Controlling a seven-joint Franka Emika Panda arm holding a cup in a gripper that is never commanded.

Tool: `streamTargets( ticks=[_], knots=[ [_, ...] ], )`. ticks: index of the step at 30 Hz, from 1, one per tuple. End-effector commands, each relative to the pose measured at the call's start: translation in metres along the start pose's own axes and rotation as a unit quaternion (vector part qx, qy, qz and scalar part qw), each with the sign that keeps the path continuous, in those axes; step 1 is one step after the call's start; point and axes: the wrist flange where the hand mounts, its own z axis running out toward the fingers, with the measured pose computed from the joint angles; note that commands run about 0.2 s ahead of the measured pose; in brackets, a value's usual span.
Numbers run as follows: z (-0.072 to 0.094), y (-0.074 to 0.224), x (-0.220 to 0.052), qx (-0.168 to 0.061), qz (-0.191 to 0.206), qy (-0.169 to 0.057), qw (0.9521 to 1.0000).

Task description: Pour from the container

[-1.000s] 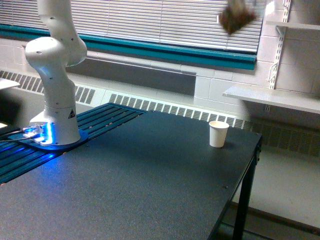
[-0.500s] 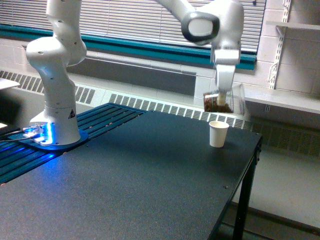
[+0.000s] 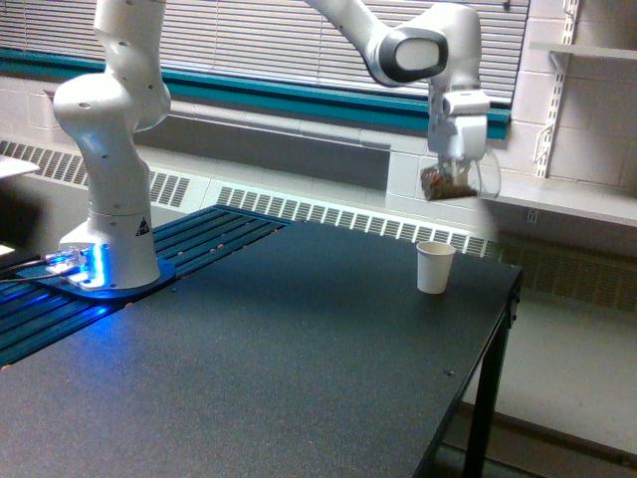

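From my remote seat I've got the gripper hanging up high toward the exterior view's right, clamped on the container — a small clear cup with brown bits showing in its left part. It looks tipped far over, nearly on its side, though the blur makes the exact angle hard to call. It sits in the air above the paper cup, well clear of it and a touch to the right of it.

The white paper cup stands upright on the black table, out at the far right corner, close to the table's edge. Nothing sits between container and cup — open air only.

The arm's base is on the far left, bolted on a blue slatted plate with a blue light glowing at its foot. The arm reaches across the top of the frame to the right.

Behind it all: window blinds, a teal sill, a long radiator grille along the wall, and a white wall shelf on the right, just behind the container from this angle. How far the shelf really is from the cup I can't tell.
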Motion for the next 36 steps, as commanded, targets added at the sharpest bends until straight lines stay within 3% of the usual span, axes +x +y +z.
streamTargets(
  ticks=[1, 21, 36],
  knots=[
    [-0.010, -0.024, -0.012, 0.009, -0.017, 0.011, 0.9998],
    [-0.002, -0.024, -0.040, -0.002, -0.054, 0.021, 0.9983],
    [0.018, 0.006, -0.076, -0.023, -0.078, 0.014, 0.9966]
  ],
)
